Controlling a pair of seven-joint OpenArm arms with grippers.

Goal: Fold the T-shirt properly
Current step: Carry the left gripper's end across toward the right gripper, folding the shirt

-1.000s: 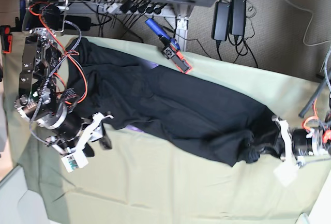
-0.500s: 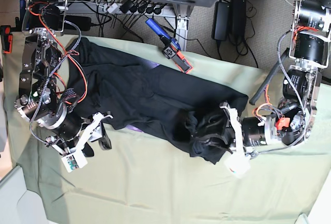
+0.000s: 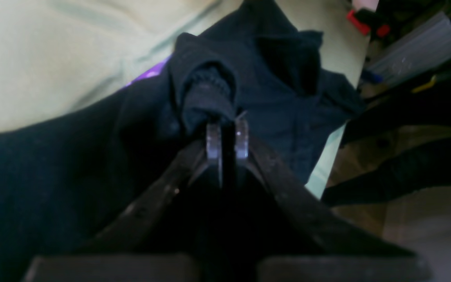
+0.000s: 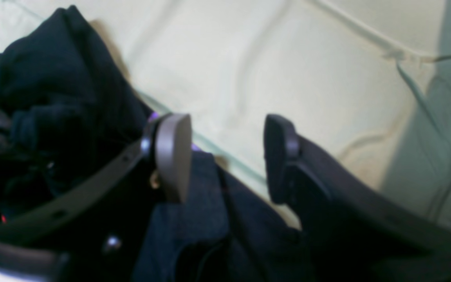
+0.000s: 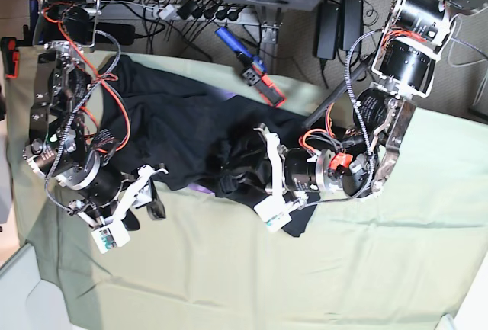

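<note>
The left tool (image 3: 225,135) is clamped on a bunched fold of the black T-shirt (image 5: 191,128); in the left wrist view its two metal fingertips (image 3: 213,143) sit nearly together with a ribbed hem of dark cloth pinched between them. In the base view this tool (image 5: 255,174) lies near the middle of the tabletop (image 5: 229,277), its arm reaching in from the right side of the scene.

The right tool (image 4: 225,156) stands wide, nothing between its pads (image 4: 172,154); one pad is over the shirt's near edge and the other over the pale green cloth. In the base view it (image 5: 149,193) sits at the left, just beside the near edge of the shirt.

The T-shirt lies with its long axis running from the far left corner of the tabletop toward the centre, slanting nearer as it goes right. Its left part lies fairly flat; its right end is gathered into a thick crumpled heap at the left tool, with a flap hanging toward the near side below that tool. A sliver of purple print (image 5: 200,190) shows under the near edge.

A blue and red-orange tool (image 5: 252,68) lies at the far edge of the tabletop, just beyond the shirt.
</note>
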